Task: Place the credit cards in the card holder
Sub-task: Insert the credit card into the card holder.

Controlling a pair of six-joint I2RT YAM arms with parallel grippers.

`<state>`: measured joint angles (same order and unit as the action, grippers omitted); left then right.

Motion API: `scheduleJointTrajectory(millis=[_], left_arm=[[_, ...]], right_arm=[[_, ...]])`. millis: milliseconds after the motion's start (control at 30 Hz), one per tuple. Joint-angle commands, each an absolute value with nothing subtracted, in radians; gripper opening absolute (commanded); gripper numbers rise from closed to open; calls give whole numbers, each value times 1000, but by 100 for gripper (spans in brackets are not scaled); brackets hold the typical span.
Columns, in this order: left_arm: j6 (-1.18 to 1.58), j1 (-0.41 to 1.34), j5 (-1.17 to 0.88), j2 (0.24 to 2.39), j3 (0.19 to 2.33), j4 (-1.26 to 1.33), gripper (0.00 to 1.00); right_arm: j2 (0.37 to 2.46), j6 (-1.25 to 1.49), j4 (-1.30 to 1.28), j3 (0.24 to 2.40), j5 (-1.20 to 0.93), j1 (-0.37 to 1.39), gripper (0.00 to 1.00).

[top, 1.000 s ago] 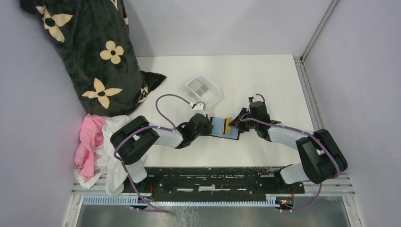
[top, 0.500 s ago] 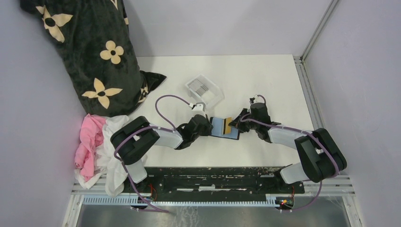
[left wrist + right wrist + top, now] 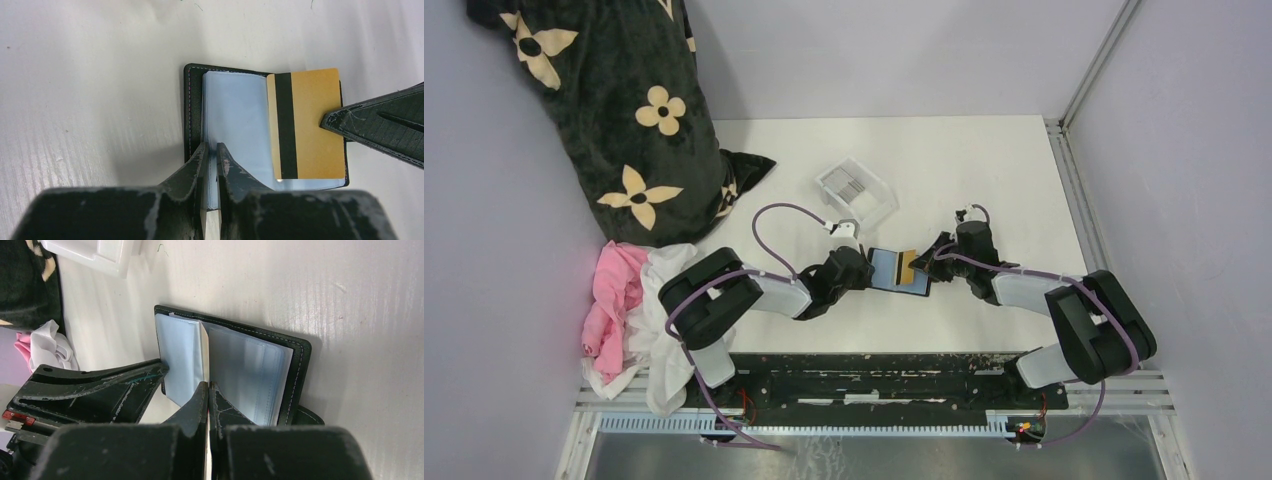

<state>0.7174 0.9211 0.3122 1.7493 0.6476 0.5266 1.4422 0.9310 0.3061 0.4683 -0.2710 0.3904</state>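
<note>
Left gripper [image 3: 211, 150] is closed thinly on the near edge of a pale blue sleeve inside the card holder [image 3: 189, 110], which lies open on the white bench [image 3: 75, 100] between the two arms, its black cover showing around the sleeves. Right gripper [image 3: 207, 388] is clamped on one edge of a tan card [image 3: 312, 125] with a black stripe, holding it over the right half of the open holder, striped end toward the middle. Farther back on the bench, grey cards [image 3: 849, 183] sit in a clear tray [image 3: 884, 205], just behind the holder.
</note>
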Motion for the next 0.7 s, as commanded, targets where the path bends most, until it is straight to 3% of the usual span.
scheduleJointTrajectory(millis=[0, 667], left_arm=[[759, 967, 245, 1791, 600, 359, 15], [790, 1014, 259, 1803, 566, 373, 14]], right_arm=[[1467, 944, 337, 444, -303, 396, 1], [1495, 971, 370, 418, -313, 396, 1]])
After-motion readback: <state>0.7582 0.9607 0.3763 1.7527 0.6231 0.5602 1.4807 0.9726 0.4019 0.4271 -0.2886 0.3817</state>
